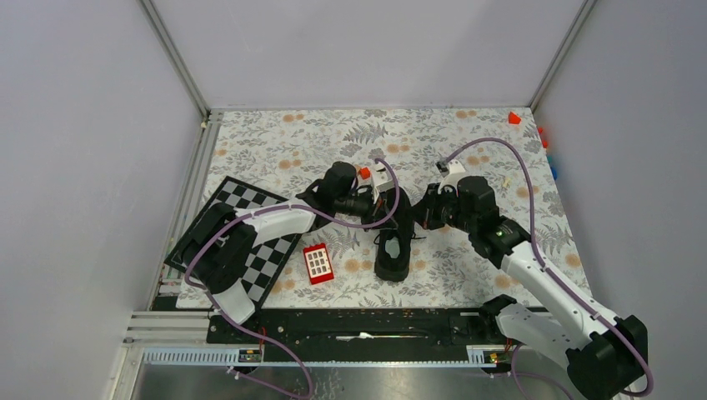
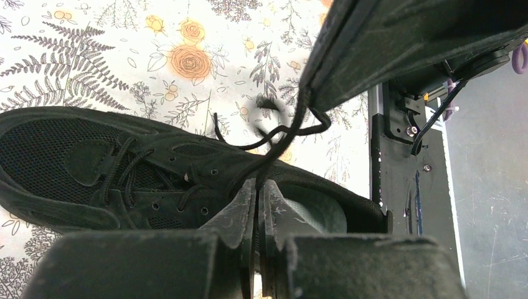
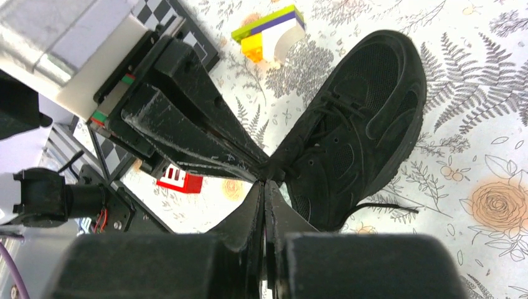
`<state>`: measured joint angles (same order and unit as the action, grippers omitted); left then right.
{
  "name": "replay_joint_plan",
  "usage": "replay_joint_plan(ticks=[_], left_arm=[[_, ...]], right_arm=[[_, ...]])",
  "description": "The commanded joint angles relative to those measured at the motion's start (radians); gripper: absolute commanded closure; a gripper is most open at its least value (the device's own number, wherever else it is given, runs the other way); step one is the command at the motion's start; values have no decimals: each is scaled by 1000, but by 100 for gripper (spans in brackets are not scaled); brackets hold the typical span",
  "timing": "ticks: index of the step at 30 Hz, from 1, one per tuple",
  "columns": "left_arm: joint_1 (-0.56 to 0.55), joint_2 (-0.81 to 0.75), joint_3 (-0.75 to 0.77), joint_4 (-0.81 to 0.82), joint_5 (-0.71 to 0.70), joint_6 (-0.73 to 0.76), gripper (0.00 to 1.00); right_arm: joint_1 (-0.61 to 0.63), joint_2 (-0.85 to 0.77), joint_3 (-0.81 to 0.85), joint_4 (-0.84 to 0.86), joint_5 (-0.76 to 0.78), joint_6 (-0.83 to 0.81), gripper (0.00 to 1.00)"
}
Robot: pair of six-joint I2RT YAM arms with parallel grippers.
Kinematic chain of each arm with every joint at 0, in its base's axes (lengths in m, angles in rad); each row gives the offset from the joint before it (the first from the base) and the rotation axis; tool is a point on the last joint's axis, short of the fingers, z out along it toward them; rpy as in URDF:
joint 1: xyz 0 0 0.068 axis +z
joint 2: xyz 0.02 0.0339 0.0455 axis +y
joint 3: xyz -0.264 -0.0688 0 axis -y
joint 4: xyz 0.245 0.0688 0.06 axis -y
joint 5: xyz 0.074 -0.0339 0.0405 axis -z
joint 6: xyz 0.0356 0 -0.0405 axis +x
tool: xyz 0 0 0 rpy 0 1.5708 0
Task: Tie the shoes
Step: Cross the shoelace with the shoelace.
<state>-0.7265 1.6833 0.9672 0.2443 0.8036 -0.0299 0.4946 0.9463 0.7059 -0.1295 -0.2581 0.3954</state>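
Your shoe (image 1: 393,254) lay mid-table (image 1: 467,146), heel toward the near edge. Your left tool (image 2: 257,187) was clamped on a lace (image 2: 274,134). Your right tool (image 3: 264,185) pinched the same lace, its tips a short way from the left's.

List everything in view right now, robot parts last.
sneaker: 1, all black, centre of the table cover, between the grippers
laces: black, thin, untied, on the sneaker; strand count unclear
checkerboard: 1, black and white, left side, partly under the left arm
grid block: 1, red with white squares, just left of the sneaker
block stack: 1, green, purple, yellow, white, beyond the sneaker
small block: 1, red, far right corner
table cover: 1, white with floral print
cables: 2, purple, one along each arm
left gripper: 1, black, shut on the laces
right gripper: 1, black, shut on the laces
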Motion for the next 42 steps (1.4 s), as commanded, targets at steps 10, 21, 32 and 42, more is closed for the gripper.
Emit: replay_joint_plan(ticks=[10, 21, 32, 42], left_arm=[[-7, 6, 50, 39, -28, -12, 100], [-6, -7, -2, 122, -27, -44, 100], [-7, -15, -24, 140, -15, -43, 100], [-6, -24, -34, 154, -14, -42, 100]], right_arm=[[-5, 9, 87, -136, -79, -99, 100], [2, 34, 3, -115, -139, -73, 74], [-87, 63, 34, 50, -112, 82, 39], [-117, 212, 86, 110, -173, 174, 59]])
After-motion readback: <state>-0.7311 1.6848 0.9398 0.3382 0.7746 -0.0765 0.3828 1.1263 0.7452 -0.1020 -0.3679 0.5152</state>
